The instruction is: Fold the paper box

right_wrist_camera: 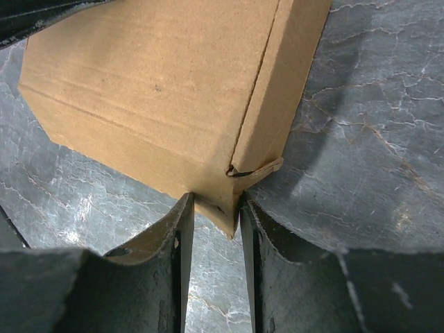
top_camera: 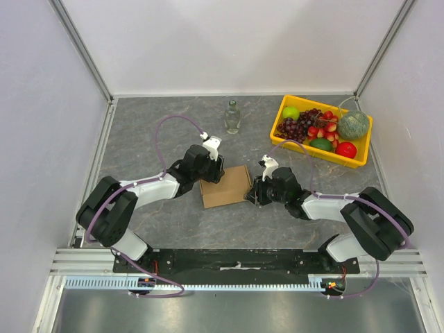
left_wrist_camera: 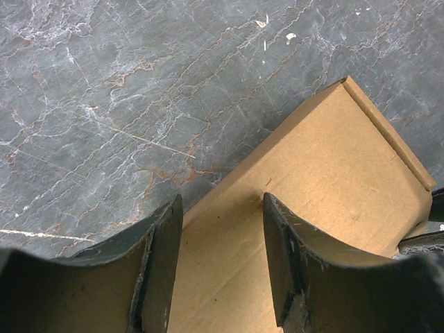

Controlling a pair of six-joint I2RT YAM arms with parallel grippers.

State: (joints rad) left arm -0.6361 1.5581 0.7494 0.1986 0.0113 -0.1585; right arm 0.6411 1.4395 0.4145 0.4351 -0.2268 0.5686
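We saw the paper box (top_camera: 223, 187) lying as a closed brown carton on the grey marbled table (top_camera: 152, 132), just below the middle of the overhead view, between the two arms. The left gripper (left_wrist_camera: 220, 201) came in at the box's upper left corner. In its wrist view, its fingers (left_wrist_camera: 161, 270) stood apart astride the long edge of the carton: one was over the bare table beside the box, the other was over the top face, and nothing was squeezed between them, so we judged it released. The right gripper (right_wrist_camera: 216, 201) sat at the box's right side. In its wrist view, at the lower middle of the frame, its two fingers (right_wrist_camera: 179, 243) were drawn close around one corner of the carton, one on each side of it, just below a small crumpled tab, so we judged it to be grasping the box there. A yellow tray (top_camera: 357, 161) of fruit (top_camera: 352, 125) lay at the upper right, and a glass bottle (top_camera: 232, 116) stood upright at the upper middle, both well apart from the box.
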